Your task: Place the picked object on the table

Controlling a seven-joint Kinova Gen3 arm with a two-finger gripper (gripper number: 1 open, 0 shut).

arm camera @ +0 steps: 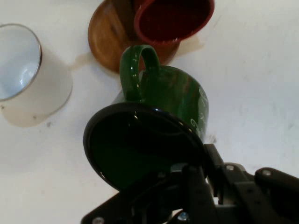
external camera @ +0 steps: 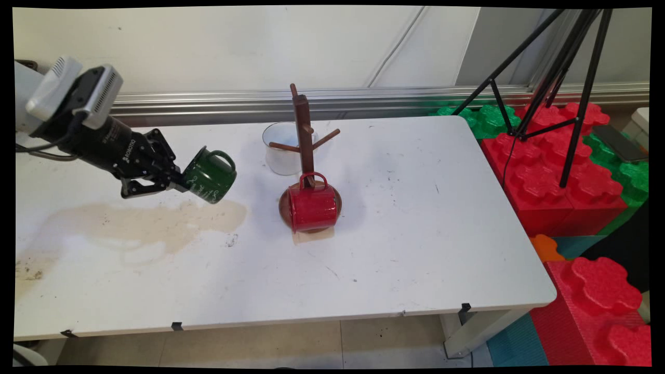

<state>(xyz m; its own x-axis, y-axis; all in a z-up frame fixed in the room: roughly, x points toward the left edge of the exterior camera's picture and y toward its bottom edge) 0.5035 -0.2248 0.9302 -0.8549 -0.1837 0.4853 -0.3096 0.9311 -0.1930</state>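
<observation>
Main view — my gripper (external camera: 179, 183): at the left of the frame, above the table (external camera: 415, 244), clamped on the rim of the green mug (external camera: 210, 175).
Main view — green mug: held clear of the tabletop, tilted, handle uppermost, just above the upper right end of a tan stain (external camera: 140, 221).
Main view — mug tree (external camera: 304, 140): brown wood, upright at the frame's centre on a round base (external camera: 283, 205).
Main view — red mug (external camera: 313, 206): hanging on the tree above the base, handle up by the post.
Main view — white mug (external camera: 280, 150): just behind the tree, upright.
Hand view — green mug (arm camera: 159, 121): fills the centre; one finger (arm camera: 198, 191) grips its dark rim from the bottom edge.
Hand view — red mug (arm camera: 173, 21) and the base (arm camera: 107, 37): at the top, beyond the green handle.
Hand view — white mug (arm camera: 28, 74): upper left.
</observation>
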